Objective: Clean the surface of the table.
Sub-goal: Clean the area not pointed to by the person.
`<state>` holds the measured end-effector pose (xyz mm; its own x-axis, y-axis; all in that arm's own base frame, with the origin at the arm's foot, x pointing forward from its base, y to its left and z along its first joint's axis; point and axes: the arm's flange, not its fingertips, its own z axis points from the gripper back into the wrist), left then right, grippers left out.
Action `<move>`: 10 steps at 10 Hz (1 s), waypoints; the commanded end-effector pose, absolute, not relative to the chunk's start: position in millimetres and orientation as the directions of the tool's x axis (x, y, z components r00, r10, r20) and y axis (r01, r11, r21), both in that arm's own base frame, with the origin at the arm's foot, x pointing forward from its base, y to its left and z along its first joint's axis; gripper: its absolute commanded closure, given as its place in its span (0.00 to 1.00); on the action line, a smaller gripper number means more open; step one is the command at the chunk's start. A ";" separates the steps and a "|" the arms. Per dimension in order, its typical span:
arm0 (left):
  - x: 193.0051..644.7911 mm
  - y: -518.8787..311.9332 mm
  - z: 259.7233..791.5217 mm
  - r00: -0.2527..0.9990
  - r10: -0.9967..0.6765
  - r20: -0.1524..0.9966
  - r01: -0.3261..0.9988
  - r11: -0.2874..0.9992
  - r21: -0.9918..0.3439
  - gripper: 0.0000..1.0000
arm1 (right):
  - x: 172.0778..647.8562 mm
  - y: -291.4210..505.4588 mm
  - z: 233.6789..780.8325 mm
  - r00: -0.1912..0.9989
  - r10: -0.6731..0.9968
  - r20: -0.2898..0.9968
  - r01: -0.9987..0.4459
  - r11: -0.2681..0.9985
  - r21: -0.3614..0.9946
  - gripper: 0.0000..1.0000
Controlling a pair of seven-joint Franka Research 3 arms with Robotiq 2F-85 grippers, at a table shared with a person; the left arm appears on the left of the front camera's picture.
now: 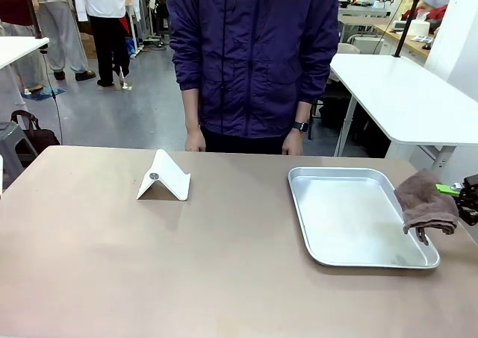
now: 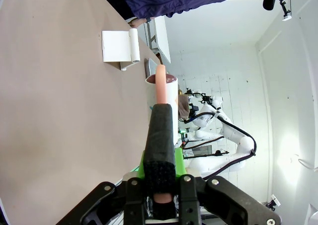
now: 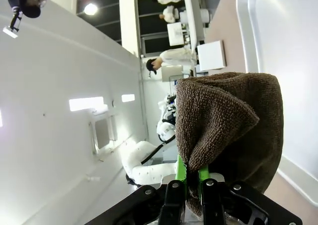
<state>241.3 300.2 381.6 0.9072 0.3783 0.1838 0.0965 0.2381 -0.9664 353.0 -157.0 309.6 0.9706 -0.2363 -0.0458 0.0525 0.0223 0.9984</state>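
At the right edge we see our right gripper [image 1: 457,192] pinching a brown towel [image 1: 426,202] at the silver tray's [image 1: 340,257] right rim. A white folded stand [image 1: 164,177] sits on the table [image 1: 149,271], before a person [image 1: 252,54] in purple.

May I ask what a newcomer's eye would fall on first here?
A brown cloth hangs from the shut right claw by the silver tray's right edge. A person in a purple jacket stands across the table. The left claw grips a black-handled tool.
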 end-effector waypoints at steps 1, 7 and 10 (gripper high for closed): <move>239.0 298.1 383.9 0.911 0.370 0.184 0.099 0.236 -0.967 0.78 | 352.0 -155.7 312.2 0.972 -0.231 -0.040 0.048 0.026 0.999 0.90; 239.0 298.1 383.9 0.911 0.370 0.184 0.099 0.236 -0.967 0.78 | 371.2 -113.6 320.2 0.982 -0.190 0.015 0.007 0.115 0.993 0.90; 239.0 298.1 383.9 0.911 0.370 0.184 0.099 0.236 -0.967 0.78 | 395.7 -56.0 320.9 0.988 -0.147 0.053 -0.023 0.196 0.980 0.90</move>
